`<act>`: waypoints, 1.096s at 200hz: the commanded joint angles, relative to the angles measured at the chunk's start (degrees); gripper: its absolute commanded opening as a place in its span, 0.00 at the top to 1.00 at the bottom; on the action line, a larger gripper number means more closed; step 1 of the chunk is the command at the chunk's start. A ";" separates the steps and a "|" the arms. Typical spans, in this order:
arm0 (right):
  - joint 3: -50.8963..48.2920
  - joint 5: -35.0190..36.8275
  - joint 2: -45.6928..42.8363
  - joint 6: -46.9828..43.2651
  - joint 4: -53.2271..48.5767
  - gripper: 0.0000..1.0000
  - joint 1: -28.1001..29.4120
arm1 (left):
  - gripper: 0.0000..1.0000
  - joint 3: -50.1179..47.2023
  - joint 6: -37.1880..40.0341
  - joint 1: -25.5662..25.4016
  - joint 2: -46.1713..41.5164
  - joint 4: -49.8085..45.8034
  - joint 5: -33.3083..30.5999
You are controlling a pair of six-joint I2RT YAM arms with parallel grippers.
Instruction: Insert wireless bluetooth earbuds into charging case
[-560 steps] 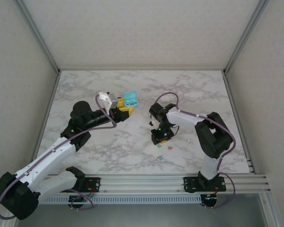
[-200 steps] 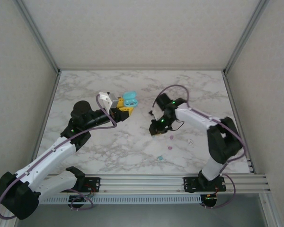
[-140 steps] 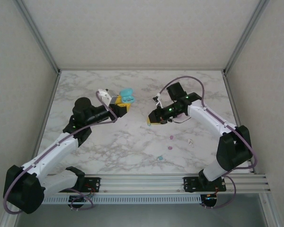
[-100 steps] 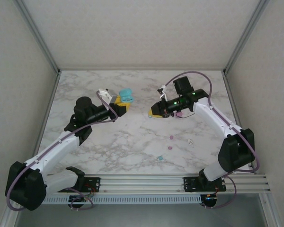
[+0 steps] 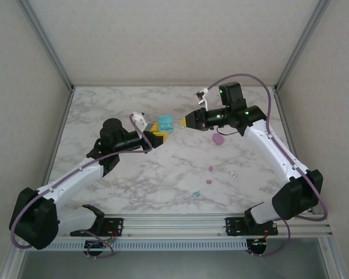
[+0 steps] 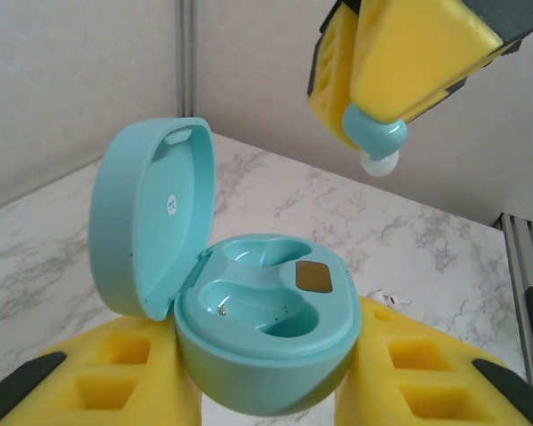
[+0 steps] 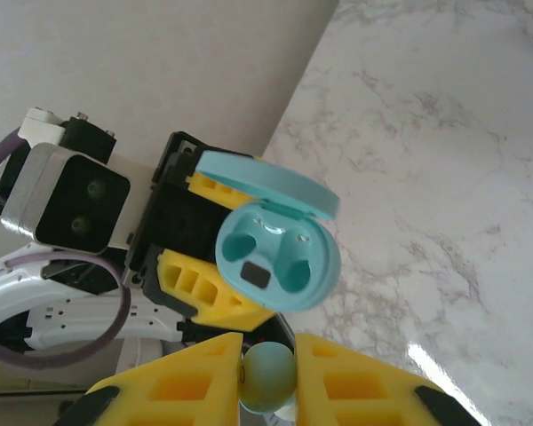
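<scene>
Smooth plastic, matt yellow pads, polished marble look.
You'll see the teal charging case (image 6: 258, 328) as smooth plastic with a soft satin sheen, and the teal earbud (image 6: 373, 131) as glossier, its white tip shiny. The yellow pads (image 6: 417, 364) on the left hand (image 6: 258, 390) and right hand (image 6: 362, 108) look matt and faintly grainy. The marbled tabletop (image 7: 444, 169) is glossy and catches glare.

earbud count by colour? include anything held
Teal buds: 2, one in the right end effector, one loose
Pink buds: 2
White bud: 1
Total: 5
</scene>
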 commanded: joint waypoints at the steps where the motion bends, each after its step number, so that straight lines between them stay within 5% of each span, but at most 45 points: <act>1: 0.82 1.03 -2.18 1.60 3.95 0.80 0.68 | 0.79 2.99 1.66 -1.29 -0.08 1.13 2.88; 219: -0.05 1.97 -1.27 1.55 6.83 0.78 3.76 | 0.80 6.52 1.19 -4.06 -0.16 3.02 3.75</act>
